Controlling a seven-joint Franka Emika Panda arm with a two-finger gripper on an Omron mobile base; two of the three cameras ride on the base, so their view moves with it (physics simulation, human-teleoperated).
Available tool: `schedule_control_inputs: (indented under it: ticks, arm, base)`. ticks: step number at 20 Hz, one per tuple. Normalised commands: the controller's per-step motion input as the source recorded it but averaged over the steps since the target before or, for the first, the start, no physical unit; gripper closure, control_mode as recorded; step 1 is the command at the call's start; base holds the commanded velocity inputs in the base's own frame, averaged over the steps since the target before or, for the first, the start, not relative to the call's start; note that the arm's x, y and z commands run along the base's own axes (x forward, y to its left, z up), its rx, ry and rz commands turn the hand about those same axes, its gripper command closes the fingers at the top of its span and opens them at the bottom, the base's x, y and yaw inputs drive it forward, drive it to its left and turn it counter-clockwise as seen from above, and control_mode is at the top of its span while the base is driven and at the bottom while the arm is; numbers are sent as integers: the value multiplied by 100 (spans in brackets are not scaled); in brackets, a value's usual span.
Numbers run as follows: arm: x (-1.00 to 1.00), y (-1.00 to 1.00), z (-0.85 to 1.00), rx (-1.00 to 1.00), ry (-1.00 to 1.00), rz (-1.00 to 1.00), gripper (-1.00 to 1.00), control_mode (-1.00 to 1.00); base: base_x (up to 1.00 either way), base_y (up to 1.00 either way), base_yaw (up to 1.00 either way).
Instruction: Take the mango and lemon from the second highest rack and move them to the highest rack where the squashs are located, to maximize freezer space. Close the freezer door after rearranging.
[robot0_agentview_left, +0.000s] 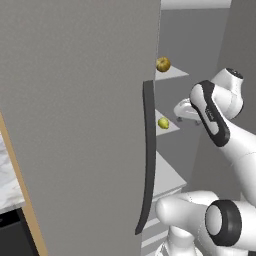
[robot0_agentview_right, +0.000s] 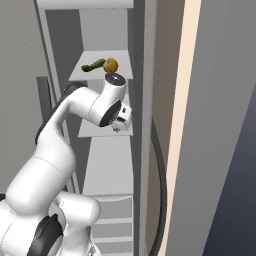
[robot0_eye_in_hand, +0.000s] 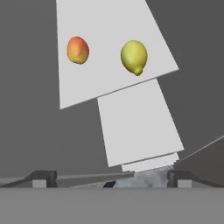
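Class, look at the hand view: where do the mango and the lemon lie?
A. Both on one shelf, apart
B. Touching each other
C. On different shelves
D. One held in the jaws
A: the mango and the lemon lie apart on the same pale shelf.

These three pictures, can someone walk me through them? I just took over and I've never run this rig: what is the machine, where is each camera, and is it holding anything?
It is a white robot arm on a driving base, facing an open freezer. Two cameras ride behind it. The left one shows the freezer door and the arm. The right one shows the shelves, with the hand over the second highest rack. The third camera sits on the hand and looks down at that rack, where the mango and lemon lie apart. The squash sits on the highest rack, beside a long green vegetable. The hand is open and holds nothing.
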Motion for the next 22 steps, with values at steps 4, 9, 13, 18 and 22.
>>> schedule_control_inputs:
  ticks: [4,9,13,18,22]
  arm:
    - [27,0,-30,0,0,0,-100,-100]
    - [33,3,-28,0,0,0,-100,-100]
    - [33,8,-23,0,0,0,-100,-100]
    - [46,3,-13,0,0,0,-100,-100]
    - [48,0,-14,0,0,0,-100,-100]
  base:
    - [0,0,0]
    - [0,0,0]
    - [0,0,0]
    - [0,0,0]
    - [0,0,0]
